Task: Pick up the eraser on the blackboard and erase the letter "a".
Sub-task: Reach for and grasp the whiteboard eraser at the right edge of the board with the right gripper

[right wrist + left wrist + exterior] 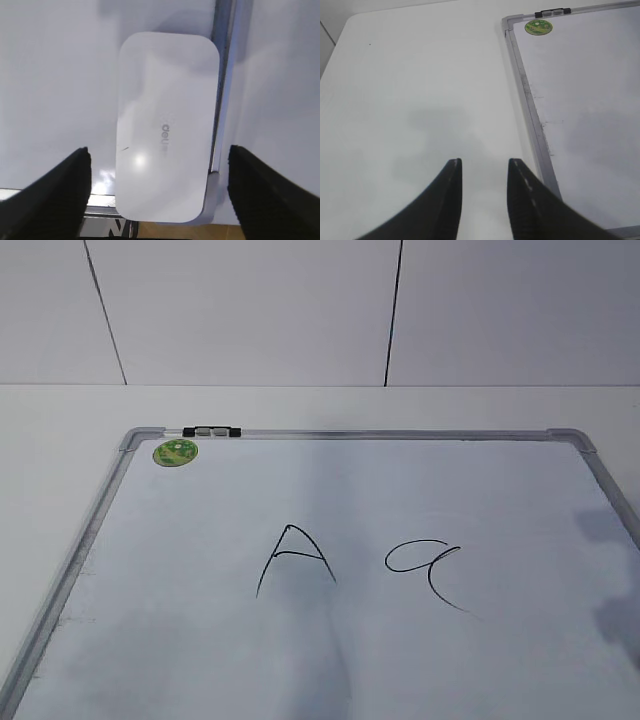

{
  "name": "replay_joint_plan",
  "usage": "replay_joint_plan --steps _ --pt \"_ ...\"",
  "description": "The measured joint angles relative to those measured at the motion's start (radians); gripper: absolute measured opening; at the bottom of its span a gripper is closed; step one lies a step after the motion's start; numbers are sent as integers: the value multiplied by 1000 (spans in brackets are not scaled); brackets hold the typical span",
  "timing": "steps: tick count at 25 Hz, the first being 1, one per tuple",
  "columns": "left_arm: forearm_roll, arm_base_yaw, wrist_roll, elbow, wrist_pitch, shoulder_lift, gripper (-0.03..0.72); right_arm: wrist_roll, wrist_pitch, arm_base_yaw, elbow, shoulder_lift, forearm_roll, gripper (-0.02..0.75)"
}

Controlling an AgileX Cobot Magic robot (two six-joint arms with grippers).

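Directly between the wide-open right tool's (159, 155) fingers lay the eraser (165, 125), by the blackboard (50, 75) frame, seemingly lined up for grasping. Elsewhere the left tool (484, 167), partly open and empty, hovered over bare table (420, 75).

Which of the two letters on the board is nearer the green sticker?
The capital A, the angular one on the left; the cursive a sits farther right of the sticker.

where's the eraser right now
In the right wrist view, the eraser lies in a corner of the blackboard, beside its frame, between the open right claw.
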State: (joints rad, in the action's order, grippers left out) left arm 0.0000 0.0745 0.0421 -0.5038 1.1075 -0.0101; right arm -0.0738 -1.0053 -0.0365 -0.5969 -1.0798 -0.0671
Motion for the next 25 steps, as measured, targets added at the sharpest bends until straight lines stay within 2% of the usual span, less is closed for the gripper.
replay_joint_plan --steps 7,25 --pt "0 0 0 0 0 0 239 0 44 0 58 0 -5 655" --pt "0 0 0 0 0 0 239 -2 88 0 62 -30 -36 655"
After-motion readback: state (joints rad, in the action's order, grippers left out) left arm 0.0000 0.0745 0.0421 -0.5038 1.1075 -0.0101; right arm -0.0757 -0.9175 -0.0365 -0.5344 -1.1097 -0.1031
